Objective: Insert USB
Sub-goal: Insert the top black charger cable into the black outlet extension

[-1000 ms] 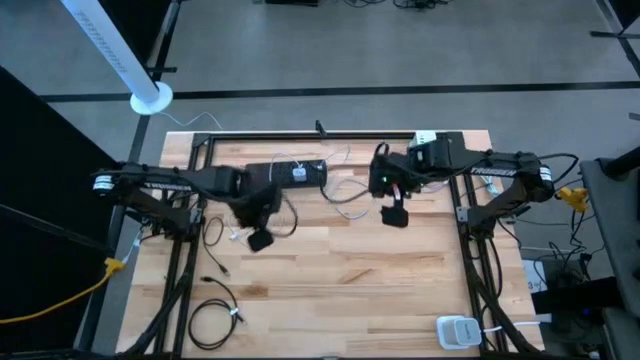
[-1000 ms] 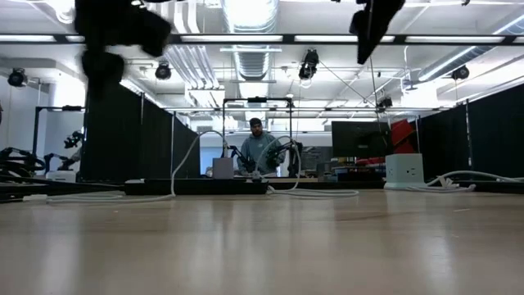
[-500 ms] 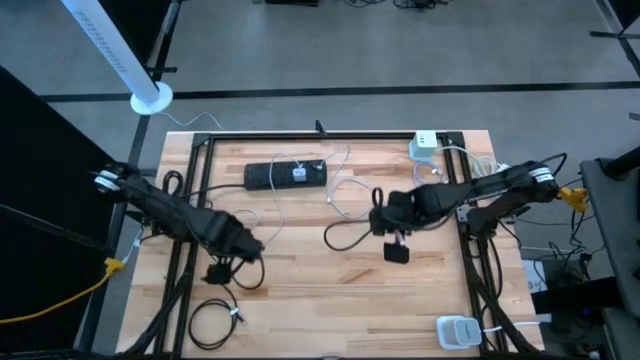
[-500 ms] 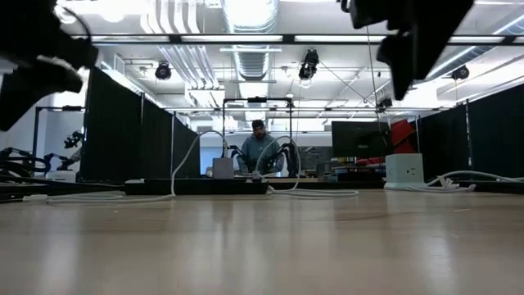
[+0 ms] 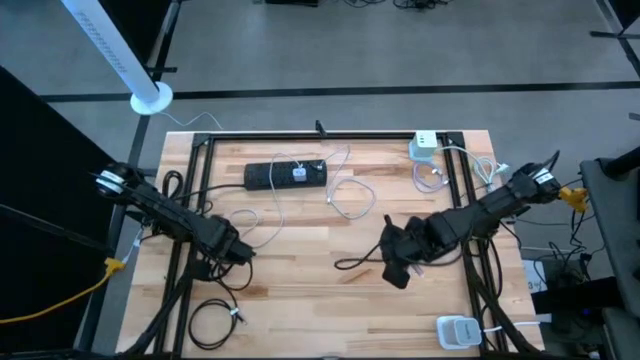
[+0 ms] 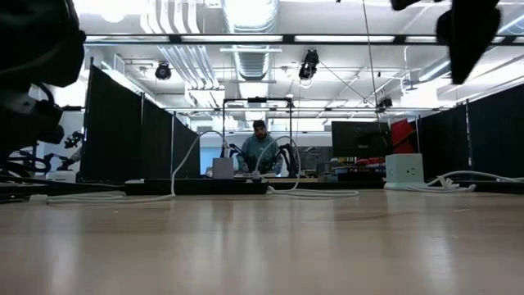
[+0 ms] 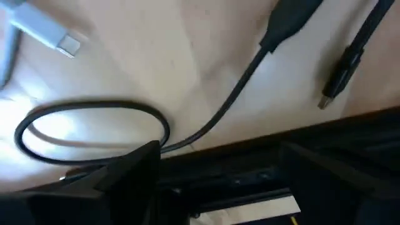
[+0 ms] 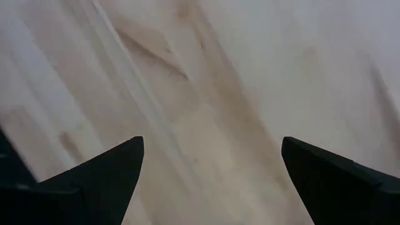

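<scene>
- Two grippers, both with jaws spread wide and nothing between them — my left gripper point(image 5: 237, 252) sits low over the table's left side, my right gripper point(image 5: 397, 268) over bare wood right of centre.
- My left one is the nearer to loose plugs: its wrist view shows a black cable point(image 7: 212, 119) curling into a loop just ahead of the fingers, a black plug point(image 7: 338, 78) lying off to one side of it, and a white plug point(image 7: 50, 31) on the other side.
- That black plug's long axis runs slantwise across the wrist view, its metal tip pointing back toward my gripper, so I judge I would have to turn the wrist to close across its body rather than along it.
- Which of these plugs is the one meant for the task I cannot tell.
- Away from both grippers, near the table's far edge, lies the power strip point(image 5: 285, 175), long axis running left to right; a white charger block point(image 5: 425, 146) stands at the far right corner. I judge the socket is on one of these, but no port shows clearly.
- From my left gripper the strip lies farther out across the table and a little toward the middle — well apart, so a carry would follow any pick.
- My right wrist view shows only wood grain point(image 8: 206, 112) between the fingers, no cable near.
</scene>
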